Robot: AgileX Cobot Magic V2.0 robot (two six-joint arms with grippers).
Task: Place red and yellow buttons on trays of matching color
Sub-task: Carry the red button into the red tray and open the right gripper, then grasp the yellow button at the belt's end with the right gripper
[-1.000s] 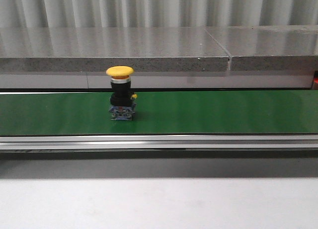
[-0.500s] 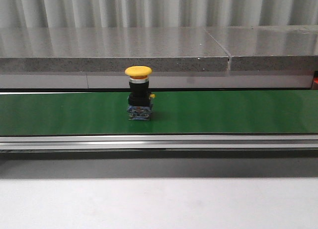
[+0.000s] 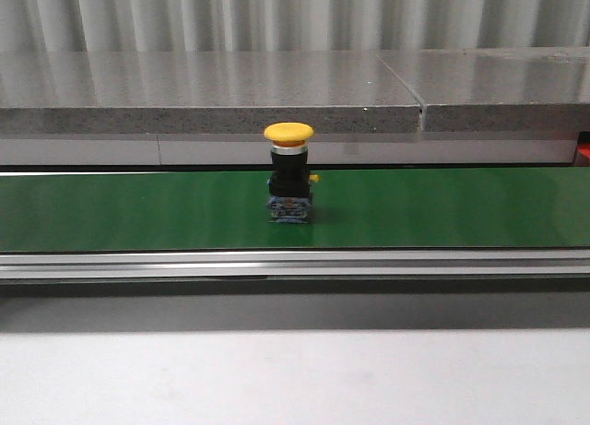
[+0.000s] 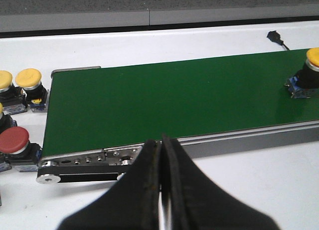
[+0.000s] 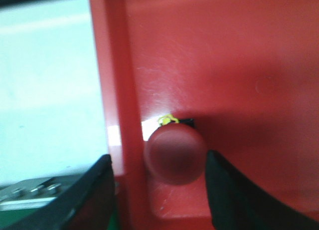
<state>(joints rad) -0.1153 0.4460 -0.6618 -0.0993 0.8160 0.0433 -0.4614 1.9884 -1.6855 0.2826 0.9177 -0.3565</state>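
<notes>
Red button (image 5: 175, 156) sits low in frame between the right tool's (image 5: 159, 190) spread fingers, untouched, on the red tray (image 5: 239, 65). Left tool (image 4: 162, 190) is closed, empty; yellow button (image 4: 308, 73) rides the belt (image 4: 169, 103) at far right.

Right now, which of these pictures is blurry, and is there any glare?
Right wrist view: soft focus, the red mushroom-capped button and red plastic tray blurred, the white surface washed out. Front view: sharp yellow-capped button, pale streaks on the grey stone ledge. Left wrist view: crisp green belt.
</notes>
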